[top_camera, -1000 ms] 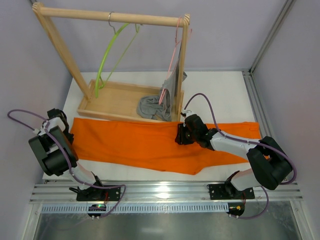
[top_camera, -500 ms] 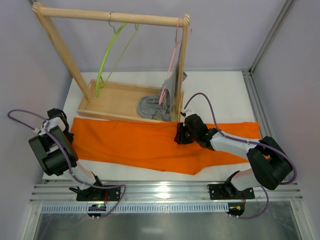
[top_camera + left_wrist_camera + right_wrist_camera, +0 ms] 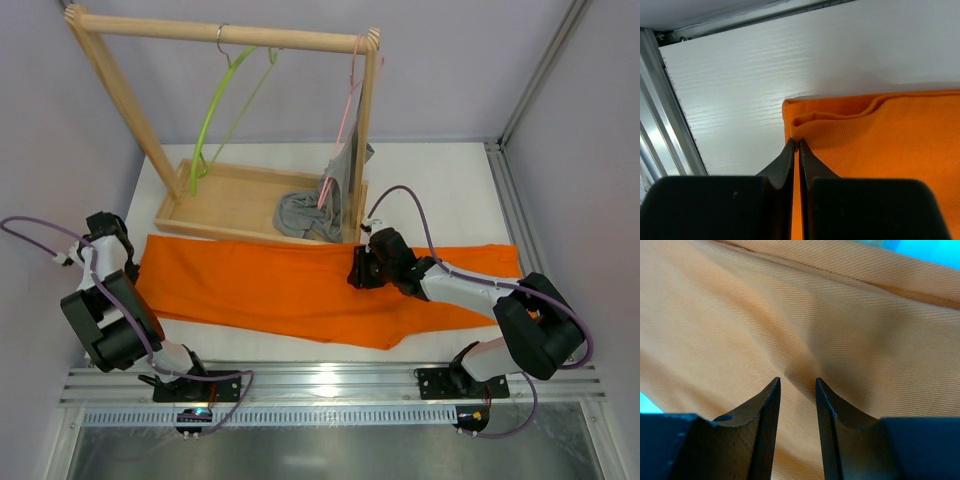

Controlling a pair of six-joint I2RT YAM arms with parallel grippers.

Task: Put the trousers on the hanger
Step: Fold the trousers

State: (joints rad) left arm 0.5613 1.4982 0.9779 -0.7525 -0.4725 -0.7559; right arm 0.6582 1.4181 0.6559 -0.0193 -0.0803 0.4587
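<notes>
The orange trousers (image 3: 270, 285) lie flat across the white table, legs stretching to the left. My left gripper (image 3: 108, 232) is at their far left corner; in the left wrist view it (image 3: 795, 142) is shut on a raised fold of the trousers' (image 3: 880, 145) edge. My right gripper (image 3: 358, 270) rests on the middle of the cloth near the upper edge. In the right wrist view it (image 3: 797, 382) stands open, its tips against the trousers (image 3: 790, 315), with a slight crease between them. The lime-green hanger (image 3: 212, 110) hangs bare from the wooden rail.
A wooden rack (image 3: 220, 35) stands at the back on a wooden tray (image 3: 230, 200). A pink hanger (image 3: 350, 100) at its right post carries a grey garment (image 3: 305, 212) that droops into the tray. Metal rails run along the table's near edge.
My left gripper has shut on the trousers' left corner, and the arm has shifted slightly left, drawing that corner with it. The right arm has not moved.
</notes>
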